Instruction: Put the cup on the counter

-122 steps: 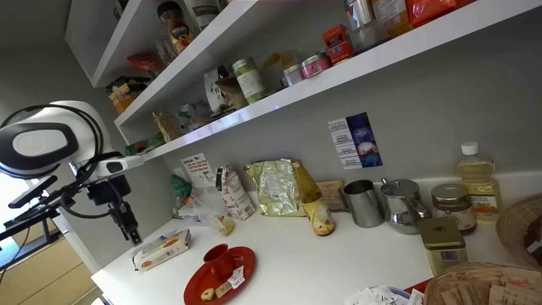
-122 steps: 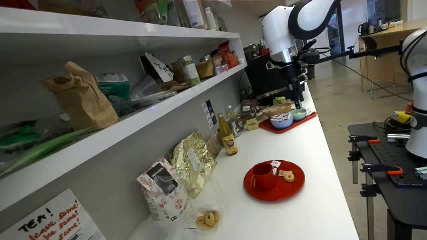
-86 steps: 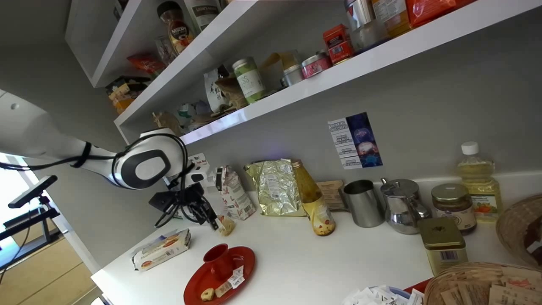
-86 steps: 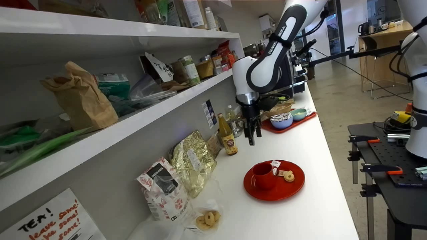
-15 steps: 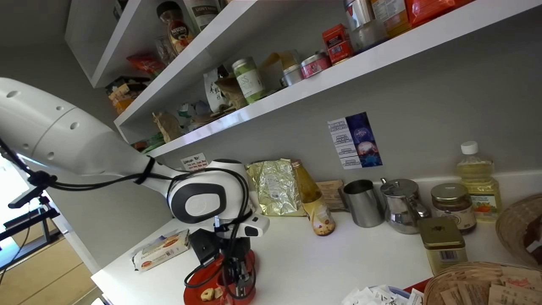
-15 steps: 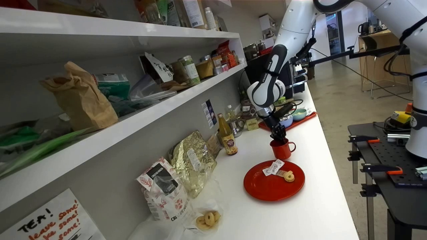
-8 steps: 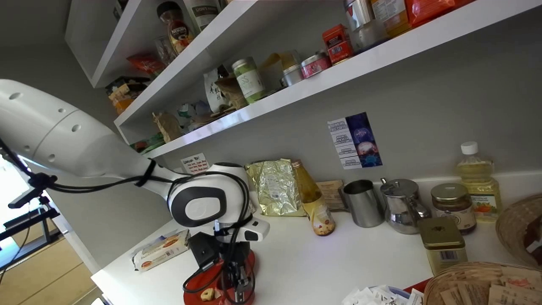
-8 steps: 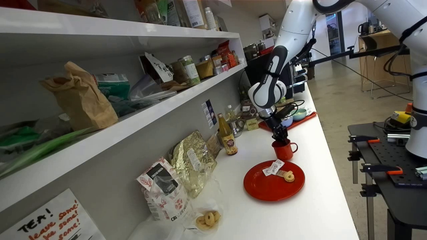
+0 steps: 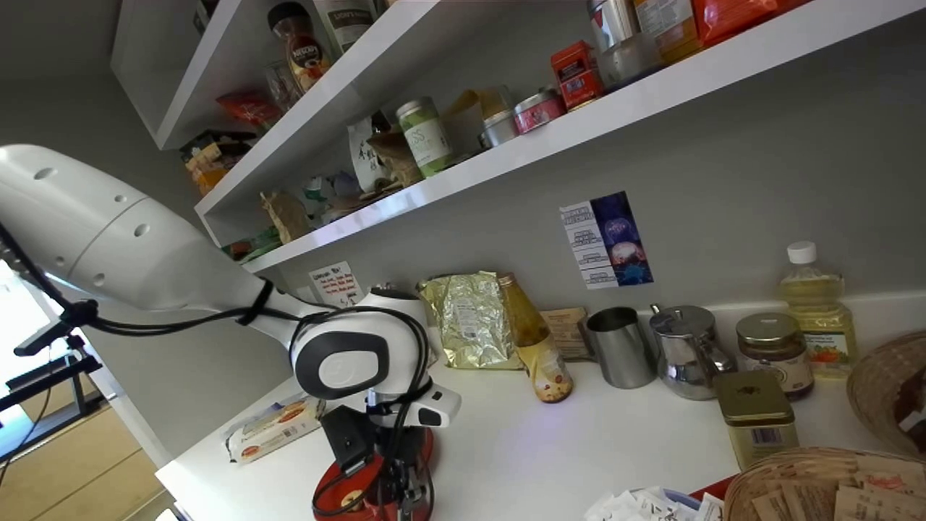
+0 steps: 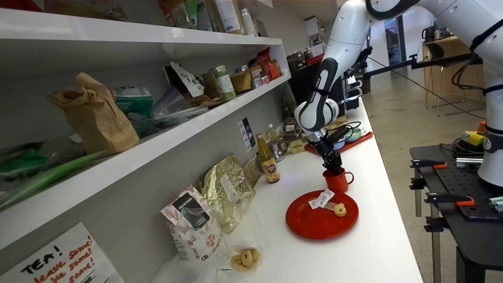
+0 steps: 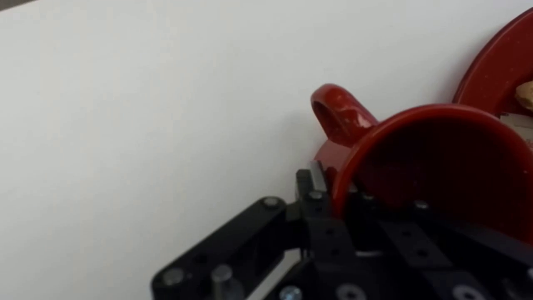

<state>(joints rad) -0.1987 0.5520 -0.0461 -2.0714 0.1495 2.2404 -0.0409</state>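
Observation:
The red cup [image 10: 337, 181] stands upright just past the far rim of the red plate [image 10: 314, 226]. My gripper [image 11: 333, 187] is shut on the cup's wall, with one finger outside below the handle and the other inside. Under the cup is the white counter [image 10: 387, 251]. The cup's base sits at or very near the counter; I cannot tell whether it touches. Cup and plate rim look close together, perhaps in contact. In an exterior view the gripper [image 9: 406, 503] and its cables mostly hide the cup.
Paper packets [image 10: 323, 199] and a ring biscuit [image 10: 340, 210] lie on the plate. Along the wall stand a gold bag [image 10: 228, 192] and a sauce bottle [image 10: 268, 159]. Behind the arm is a red tray [image 10: 355, 142] with bowls. A white shelf [image 10: 149, 157] overhangs the counter.
Over several seconds my gripper came to the cup, closed on it and carried it off the plate. In the last second the cup moved slightly down and towards the plate, and the plate shifted slightly.

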